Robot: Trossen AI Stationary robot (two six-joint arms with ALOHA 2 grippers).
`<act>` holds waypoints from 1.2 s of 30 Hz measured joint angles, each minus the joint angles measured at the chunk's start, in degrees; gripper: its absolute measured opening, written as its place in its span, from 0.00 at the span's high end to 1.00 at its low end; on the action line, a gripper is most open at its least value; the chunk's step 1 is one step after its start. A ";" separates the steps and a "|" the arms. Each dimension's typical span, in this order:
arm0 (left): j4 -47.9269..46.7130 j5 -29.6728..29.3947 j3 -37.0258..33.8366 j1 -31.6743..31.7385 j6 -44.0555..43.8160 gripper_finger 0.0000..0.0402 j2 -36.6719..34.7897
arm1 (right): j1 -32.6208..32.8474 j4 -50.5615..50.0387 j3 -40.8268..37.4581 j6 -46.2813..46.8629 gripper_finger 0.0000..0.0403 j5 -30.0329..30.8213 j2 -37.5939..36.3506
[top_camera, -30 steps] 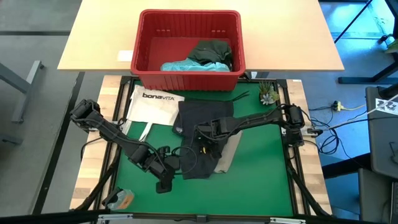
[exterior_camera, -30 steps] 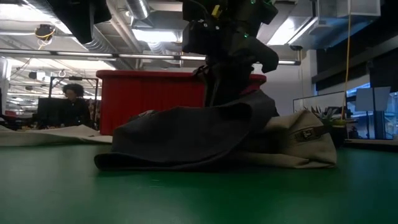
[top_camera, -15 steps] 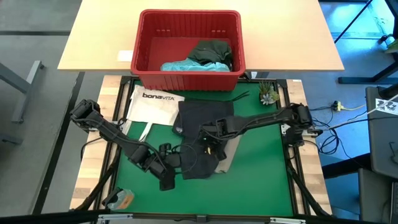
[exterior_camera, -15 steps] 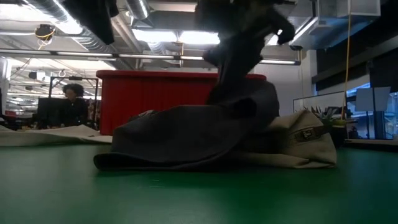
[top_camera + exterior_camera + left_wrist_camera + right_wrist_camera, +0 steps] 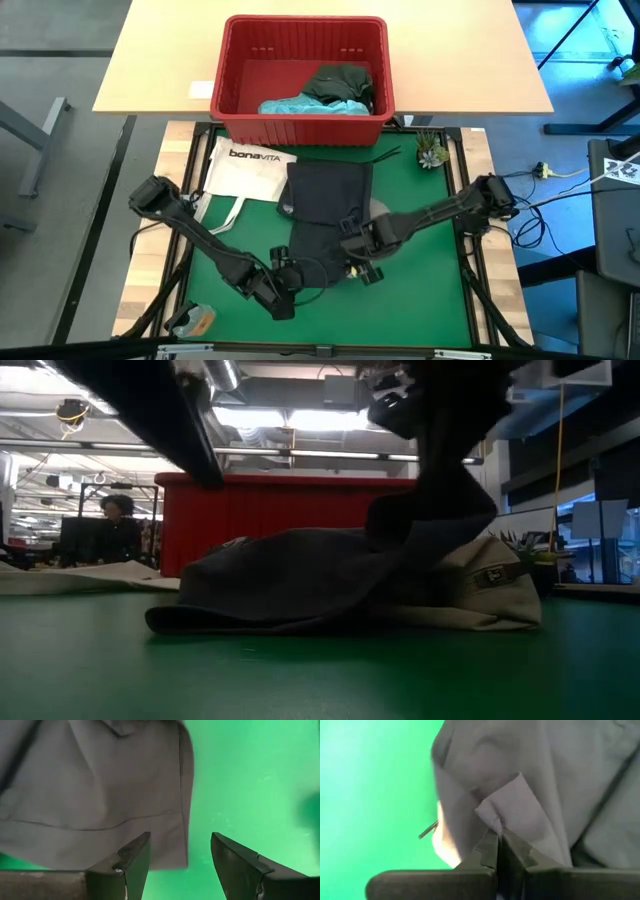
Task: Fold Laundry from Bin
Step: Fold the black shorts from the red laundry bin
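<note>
A dark grey garment (image 5: 325, 210) lies on the green mat, covering most of a khaki garment (image 5: 490, 595) whose end shows in the low view. My right gripper (image 5: 358, 262) hangs over the grey garment's near right part, shut on a peak of its cloth. My left gripper (image 5: 285, 292) is open and low at the garment's near left corner (image 5: 175, 845), its fingers (image 5: 135, 860) touching nothing. The red bin (image 5: 300, 130) stands at the far edge, holding a turquoise garment (image 5: 300, 103) and a dark green garment (image 5: 340, 82). My right gripper pinches a small raised fold of the grey garment (image 5: 496, 817) between its two fingertips, coming from above and pointing steeply down. The cloth rises to the fingers in a peak (image 5: 430, 520). The rest of the garment lies on the mat and on the khaki one.
A white tote bag (image 5: 250, 170) lies at the mat's far left, beside the grey garment. A small plant (image 5: 432, 152) stands at the far right corner. A small roll-like object (image 5: 190, 320) sits near the left front. Bare green mat (image 5: 420, 290) lies to the right and front.
My right gripper has gone toward the table's near edge and a little right, rising, and drawn the grey cloth up with it and across the khaki garment. My left gripper has sunk toward the garment's near left corner and tipped further down.
</note>
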 joint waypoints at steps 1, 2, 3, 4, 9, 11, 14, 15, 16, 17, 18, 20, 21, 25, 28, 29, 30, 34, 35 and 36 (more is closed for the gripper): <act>0.53 -0.16 0.00 0.01 0.99 0.50 1.06 | 0.91 -0.12 0.00 0.41 0.98 0.66 0.00; 1.19 -0.56 0.00 0.00 1.28 0.50 2.08 | 1.76 -0.20 0.00 0.84 0.98 1.27 0.00; 1.67 -0.75 0.00 0.00 1.42 0.50 2.98 | 2.58 -0.61 0.00 1.51 0.98 1.86 0.00; 1.80 -0.76 0.00 0.00 1.43 0.50 3.75 | 3.28 -1.11 0.00 1.96 0.99 2.85 0.00; 2.04 1.16 0.00 -0.51 1.08 0.50 6.78 | 5.33 -3.14 0.00 5.01 0.98 6.08 0.00; 2.94 1.79 0.00 -0.99 0.90 0.50 7.26 | 5.60 -3.64 0.00 6.08 0.98 6.25 0.00; 3.79 1.51 0.00 -1.61 -0.43 0.50 7.53 | 5.64 -4.02 0.00 6.74 0.98 6.25 0.00; 3.76 0.87 0.00 -1.68 -0.77 0.50 7.53 | 5.64 -4.16 0.00 6.82 0.98 6.25 0.00; 3.53 -0.05 0.00 -1.68 -1.00 0.50 7.53 | 5.64 -4.29 0.00 6.83 0.98 6.25 0.00; 3.12 -0.79 0.00 -1.63 -1.04 0.50 7.53 | 5.64 -4.41 0.00 6.82 0.98 6.26 0.00; 2.74 -1.24 0.00 -1.60 -1.05 0.50 7.53 | 5.64 -4.54 0.00 6.84 0.98 6.25 0.00; 2.48 -1.37 0.00 -1.56 -1.06 0.50 7.54 | 5.64 -4.92 0.00 6.84 0.98 6.25 0.00; 2.56 -1.29 0.00 -1.49 -1.11 0.50 7.78 | 5.72 -5.11 0.00 6.88 0.98 6.25 0.00; 2.66 0.49 -0.02 -1.36 -2.14 0.50 10.43 | 5.90 -6.61 0.00 7.64 0.99 6.30 0.00; 3.13 0.13 0.06 -1.40 -2.45 0.51 11.41 | 5.90 -8.95 0.01 7.69 0.99 6.20 0.00; 3.14 0.03 0.09 -1.42 -2.49 0.52 11.49 | 5.90 -9.86 0.02 7.89 0.99 6.17 0.00; 3.17 -0.17 0.11 -1.40 -2.71 0.53 11.49 | 5.90 -10.84 0.02 8.23 0.99 6.14 0.00; 3.02 0.26 0.11 -1.34 -3.36 0.61 11.55 | 6.75 -13.54 0.02 9.37 0.99 6.14 0.00; 2.94 0.47 0.13 -1.36 -3.38 0.64 11.58 | 7.28 -13.56 0.02 9.27 0.99 6.14 0.00; 2.91 0.58 0.13 -1.36 -3.38 0.67 11.58 | 7.87 -13.74 0.02 9.24 0.99 6.13 0.00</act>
